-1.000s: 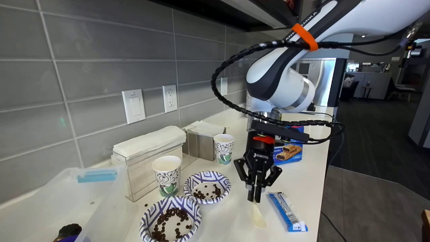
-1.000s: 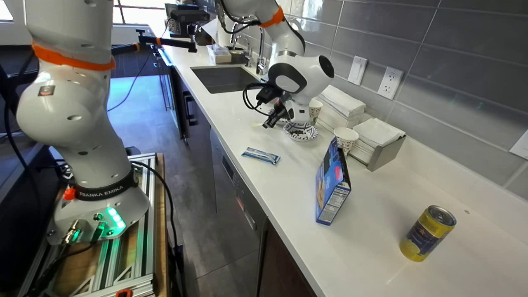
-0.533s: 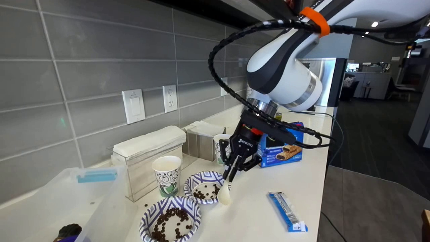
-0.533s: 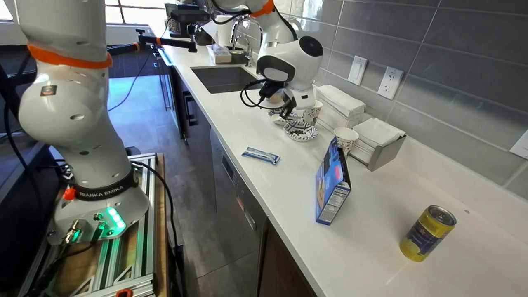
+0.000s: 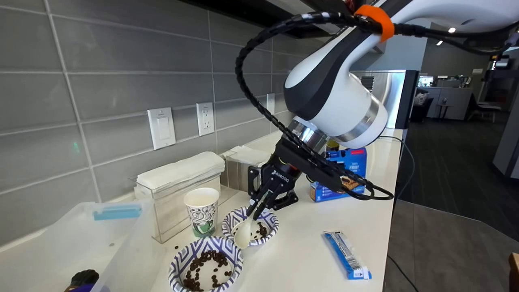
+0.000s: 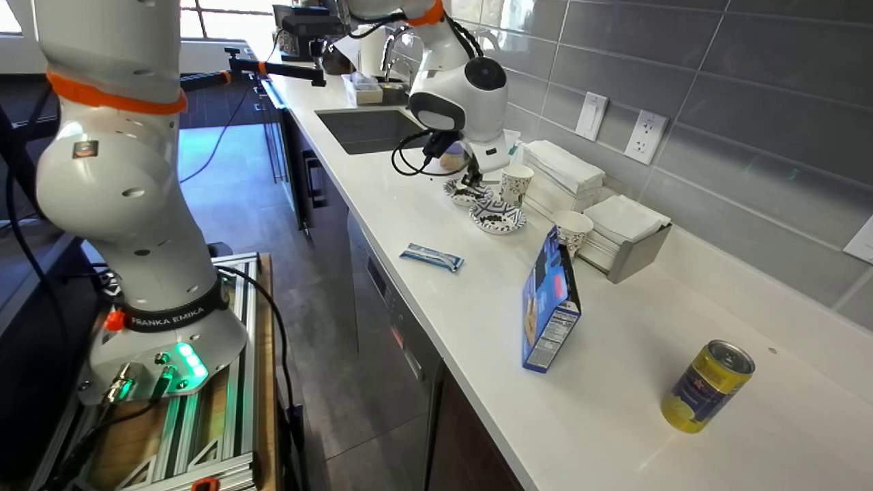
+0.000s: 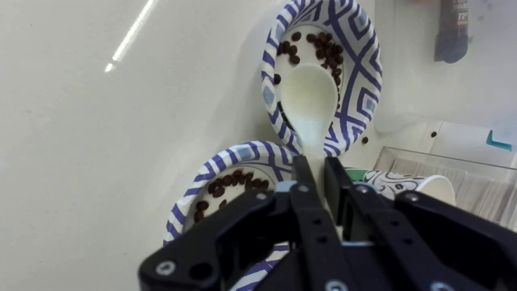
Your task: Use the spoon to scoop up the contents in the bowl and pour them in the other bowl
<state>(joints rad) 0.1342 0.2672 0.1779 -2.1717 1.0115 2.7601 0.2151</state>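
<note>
My gripper [image 7: 316, 165] is shut on the handle of the cream-white spoon [image 7: 309, 95]; in the wrist view the spoon's hollow shows no beans. Two paper bowls with blue zigzag patterns stand rim to rim. Seen from the wrist, the spoon's head hangs over the upper bowl [image 7: 365, 70], which holds dark brown beans [image 7: 329, 52]. The lower bowl [image 7: 220, 161] also contains beans [image 7: 236, 178], partly covered by my fingers. In an exterior view the gripper [image 5: 256, 211] tilts above the farther bowl [image 5: 271, 221], with the spoon [image 5: 242, 235] pointing toward the nearer bowl [image 5: 178, 263].
A paper cup [image 5: 202, 213] and a napkin holder [image 5: 178, 190] stand close behind the bowls. A clear plastic bin [image 5: 125, 243] is beside the nearer bowl. A blue-and-white packet [image 5: 346, 255], a blue box [image 5: 322, 192] and a yellow can [image 6: 706, 385] also stand or lie on the counter.
My gripper has carried the spoon from beside the packet across to the bowls. It has gone from nearly upright to tilted. Bowls and beans look unmoved.
</note>
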